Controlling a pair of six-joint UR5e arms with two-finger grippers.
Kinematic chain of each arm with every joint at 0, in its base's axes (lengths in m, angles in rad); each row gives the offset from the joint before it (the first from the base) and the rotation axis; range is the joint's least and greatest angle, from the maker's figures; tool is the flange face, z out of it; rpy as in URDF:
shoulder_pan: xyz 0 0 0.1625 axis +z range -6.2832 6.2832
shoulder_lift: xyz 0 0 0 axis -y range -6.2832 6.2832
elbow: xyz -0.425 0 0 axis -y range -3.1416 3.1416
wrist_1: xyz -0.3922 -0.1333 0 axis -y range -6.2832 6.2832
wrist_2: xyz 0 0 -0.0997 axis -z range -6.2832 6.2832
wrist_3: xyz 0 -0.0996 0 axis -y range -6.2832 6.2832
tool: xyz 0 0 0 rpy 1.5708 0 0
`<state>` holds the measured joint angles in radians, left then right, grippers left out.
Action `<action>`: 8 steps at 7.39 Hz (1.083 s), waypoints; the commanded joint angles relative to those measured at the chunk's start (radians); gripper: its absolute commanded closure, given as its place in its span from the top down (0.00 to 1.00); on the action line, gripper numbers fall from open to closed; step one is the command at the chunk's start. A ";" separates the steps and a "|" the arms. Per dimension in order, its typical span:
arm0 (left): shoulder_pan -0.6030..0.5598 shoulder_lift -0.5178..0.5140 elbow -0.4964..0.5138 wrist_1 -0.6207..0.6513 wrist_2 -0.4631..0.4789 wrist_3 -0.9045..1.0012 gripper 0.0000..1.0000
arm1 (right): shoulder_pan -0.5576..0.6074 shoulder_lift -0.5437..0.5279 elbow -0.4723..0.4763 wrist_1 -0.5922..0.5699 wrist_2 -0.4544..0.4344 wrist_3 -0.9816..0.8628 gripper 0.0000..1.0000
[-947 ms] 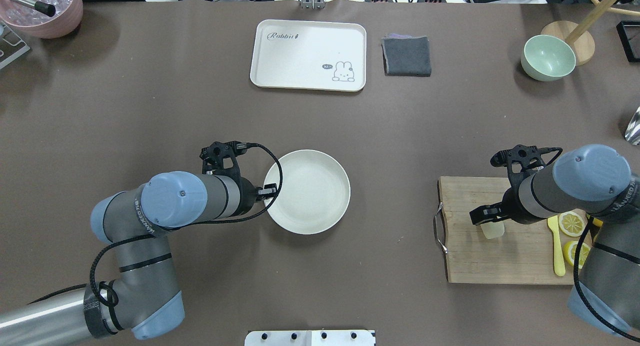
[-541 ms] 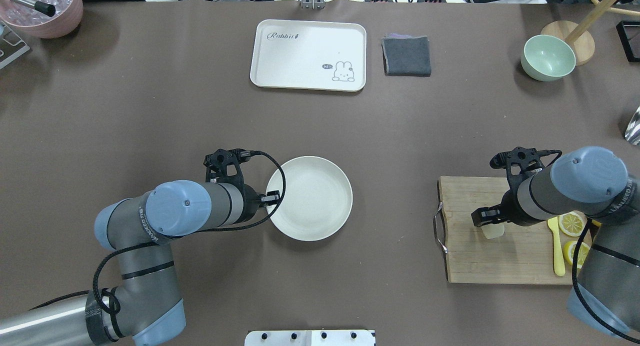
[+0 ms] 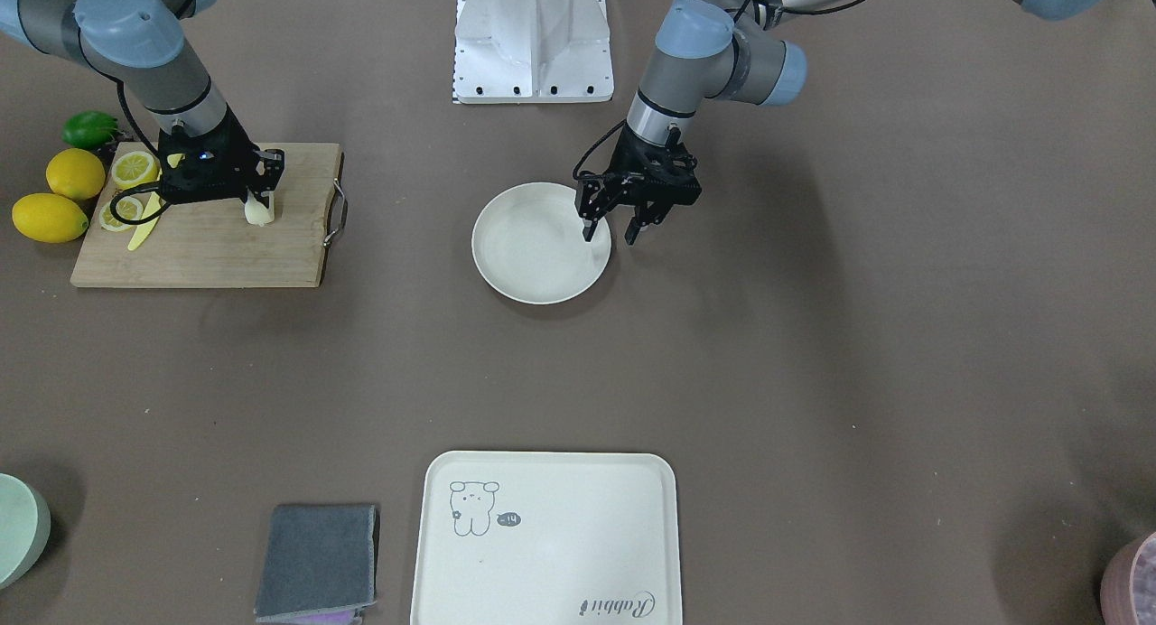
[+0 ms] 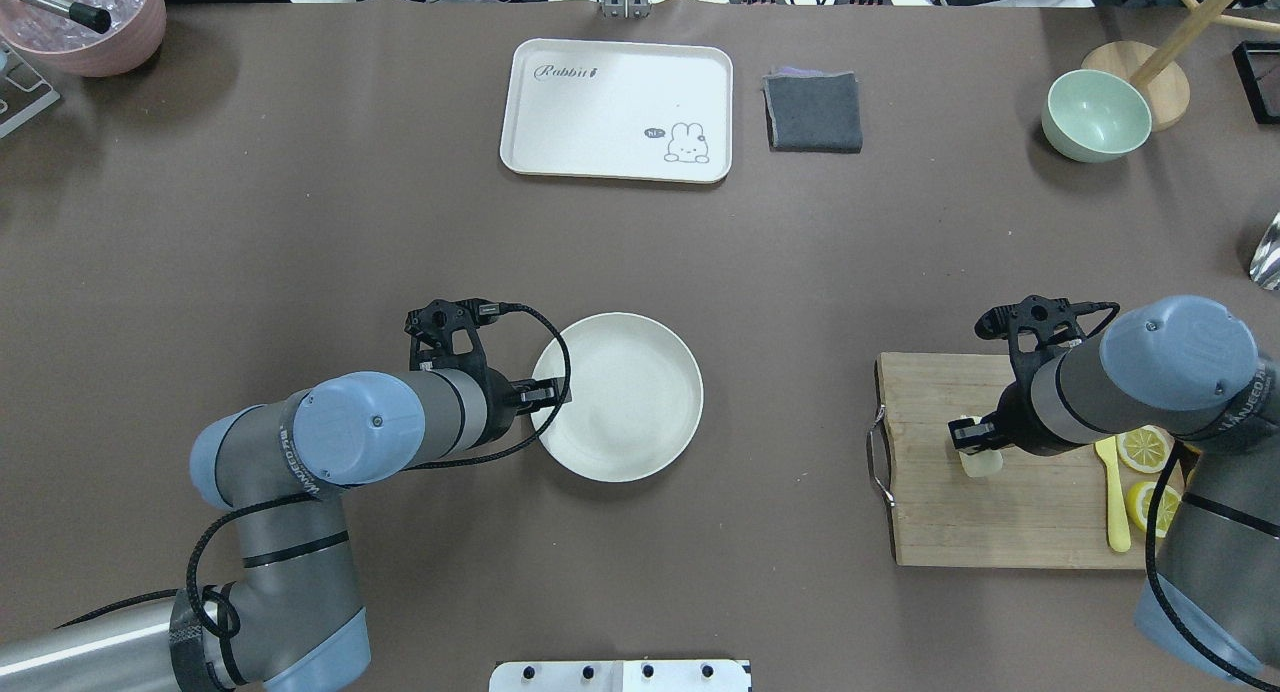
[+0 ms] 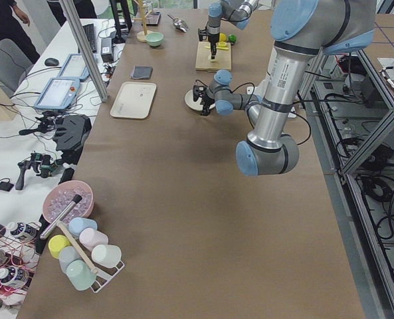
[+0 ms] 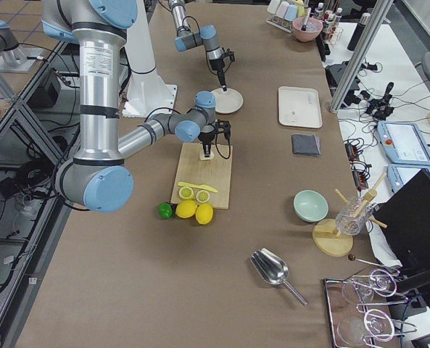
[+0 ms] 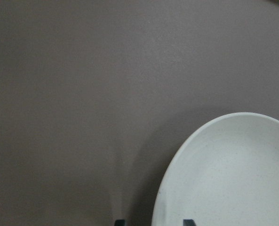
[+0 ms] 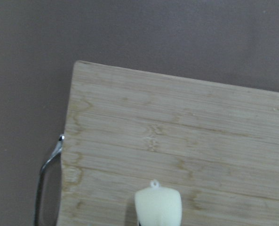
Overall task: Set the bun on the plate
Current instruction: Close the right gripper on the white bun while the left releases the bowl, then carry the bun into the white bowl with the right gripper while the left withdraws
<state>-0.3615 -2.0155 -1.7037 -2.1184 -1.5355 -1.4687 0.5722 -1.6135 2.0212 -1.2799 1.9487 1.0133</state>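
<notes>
Right end effector [image 3: 259, 206] clamped on bun [image 4: 984, 462] at cutting board [image 4: 950, 522], well apart from plate [image 4: 630, 412]. Left end effector [image 3: 610, 234] fingers apart, straddling plate rim. Plate empty. Judged: grasp made, carry and release not yet done.

1. The left gripper [image 3: 610, 237] points down at a slant, its two fingers spread well apart.
2. The right gripper [image 3: 260, 205] points straight down, its fingers pinched tight on the bun [image 4: 981, 461].
</notes>
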 commanded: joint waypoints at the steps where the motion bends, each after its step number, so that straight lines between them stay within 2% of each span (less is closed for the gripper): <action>1: -0.010 0.032 -0.037 -0.001 0.005 0.046 0.98 | 0.040 0.036 0.051 -0.025 0.054 0.001 0.00; 2: -0.034 0.070 -0.068 -0.002 -0.001 0.066 0.98 | 0.052 0.116 0.050 -0.098 0.067 0.001 0.00; 4: -0.098 0.092 -0.109 0.000 -0.005 0.155 0.98 | 0.040 0.361 0.030 -0.340 0.058 0.077 0.00; 6: -0.228 0.145 -0.155 -0.001 -0.143 0.238 0.98 | -0.027 0.485 -0.022 -0.377 -0.014 0.154 0.00; 8: -0.328 0.213 -0.191 -0.003 -0.225 0.298 0.98 | -0.096 0.657 -0.168 -0.375 -0.085 0.230 0.00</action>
<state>-0.6237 -1.8410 -1.8746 -2.1201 -1.6977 -1.2050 0.5210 -1.0643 1.9383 -1.6522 1.9124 1.1931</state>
